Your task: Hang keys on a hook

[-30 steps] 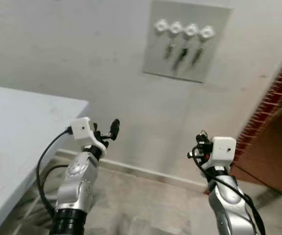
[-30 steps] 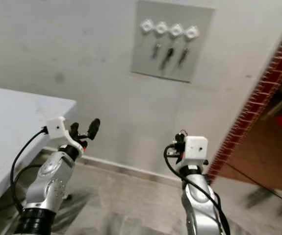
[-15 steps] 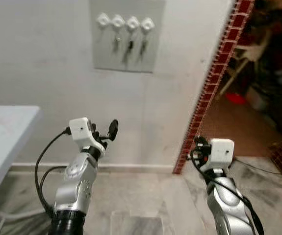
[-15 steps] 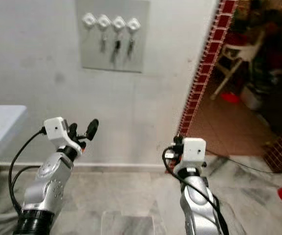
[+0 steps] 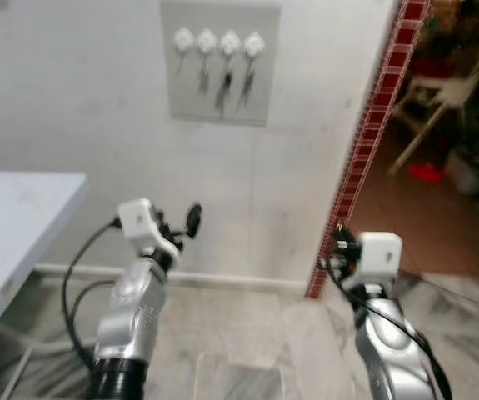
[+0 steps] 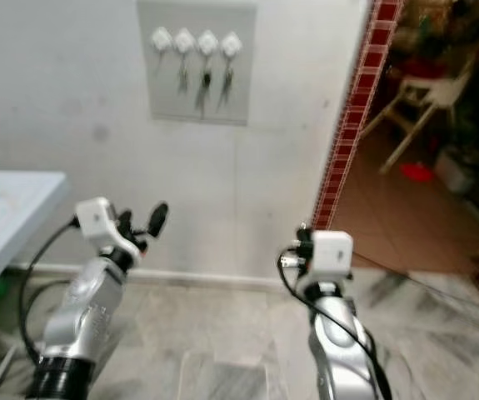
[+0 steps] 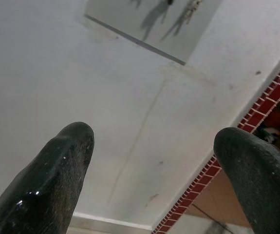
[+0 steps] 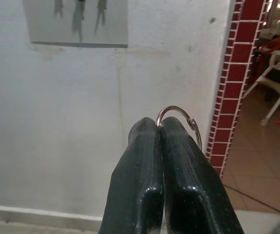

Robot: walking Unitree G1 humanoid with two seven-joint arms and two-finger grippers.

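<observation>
Four white hooks (image 5: 218,42) sit in a row on a grey board (image 5: 219,62) high on the wall; three carry keys, the leftmost looks bare. Our right gripper (image 8: 159,127) is pinched tight on a thin metal key ring (image 8: 181,119), light, stiff and slippery, best gripped at the wire as now. Our left gripper (image 7: 152,161) is spread wide, holding nothing.

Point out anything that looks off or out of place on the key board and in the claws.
Nothing stands out. The grey board hangs straight on the wall, with four white hooks in a row; keys hang from three, the leftmost hook looks bare. The right claw is pinched on a key ring; the left claw is open.
</observation>
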